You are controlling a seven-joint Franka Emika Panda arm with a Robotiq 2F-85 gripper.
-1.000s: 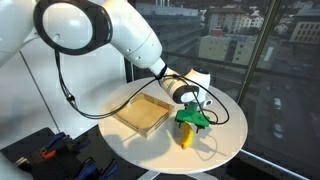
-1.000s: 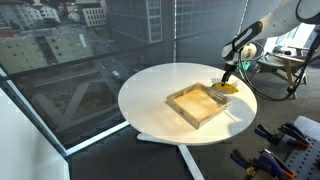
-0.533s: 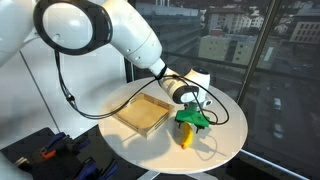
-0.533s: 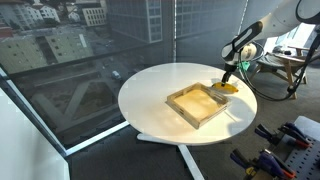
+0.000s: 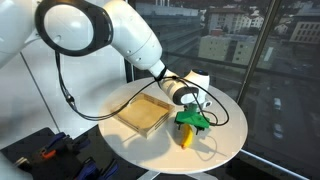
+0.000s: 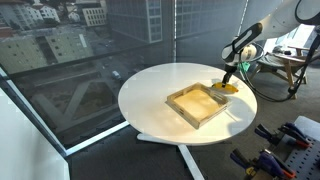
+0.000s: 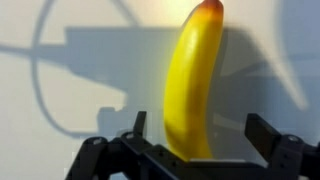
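Observation:
A yellow banana lies on the round white table near its edge, also seen in both exterior views. My gripper hangs just above it, open, with a finger on each side of the banana and a clear gap on the right side. In an exterior view the gripper has a green body and points down at the banana. It holds nothing.
A shallow wooden tray sits in the middle of the table, beside the banana. A black cable loops across the table by the gripper. Window glass stands close behind the table. Tools lie on a dark bench top.

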